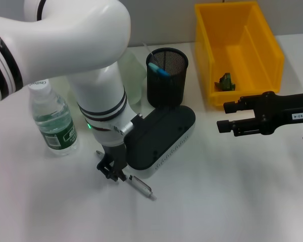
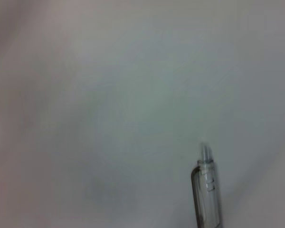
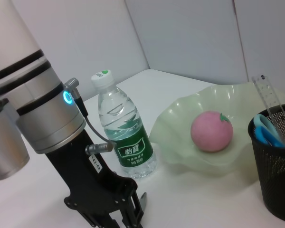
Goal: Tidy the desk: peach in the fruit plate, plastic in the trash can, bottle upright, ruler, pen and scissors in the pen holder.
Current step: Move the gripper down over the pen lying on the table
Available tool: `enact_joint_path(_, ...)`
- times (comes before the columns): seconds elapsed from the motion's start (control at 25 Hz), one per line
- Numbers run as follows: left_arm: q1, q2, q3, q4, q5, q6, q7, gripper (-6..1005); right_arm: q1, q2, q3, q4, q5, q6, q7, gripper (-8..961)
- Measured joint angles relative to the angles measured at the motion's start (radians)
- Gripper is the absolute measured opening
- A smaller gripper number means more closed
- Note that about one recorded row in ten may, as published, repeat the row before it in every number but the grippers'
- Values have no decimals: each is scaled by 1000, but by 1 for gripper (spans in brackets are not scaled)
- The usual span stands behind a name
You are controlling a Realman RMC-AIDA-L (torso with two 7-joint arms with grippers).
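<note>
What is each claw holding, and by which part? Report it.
The left claw is down at the pen's middle on the table; a closed grip cannot be confirmed. The right claw holds nothing.

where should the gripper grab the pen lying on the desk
Grip the pen around the middle of its barrel, coming straight down from above. It lies flat on the white desk and is slim, so the fingers should straddle it across its width. The left gripper is already over its middle; the right gripper hangs by the yellow bin.
</note>
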Motion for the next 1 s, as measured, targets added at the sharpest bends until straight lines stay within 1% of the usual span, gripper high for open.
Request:
enact_joint_path(0.04, 1, 0, 5, -4, 0, -6, -1, 369, 0, 0, 0, 0, 0, 0, 0, 722)
enact_joint_path(0.44, 13, 0, 40, -14, 5, -30, -13, 370, 1, -1, 0, -4, -1, 0, 0, 722)
enact_joint_path(0.72, 15, 0, 50, -14, 5, -32, -14, 370, 6, 0, 0, -4, -2, 0, 0, 723)
enact_joint_path(1.0, 13, 0, 55, -17, 1, -38, -16, 341, 7, 1, 0, -4, -2, 0, 0, 723)
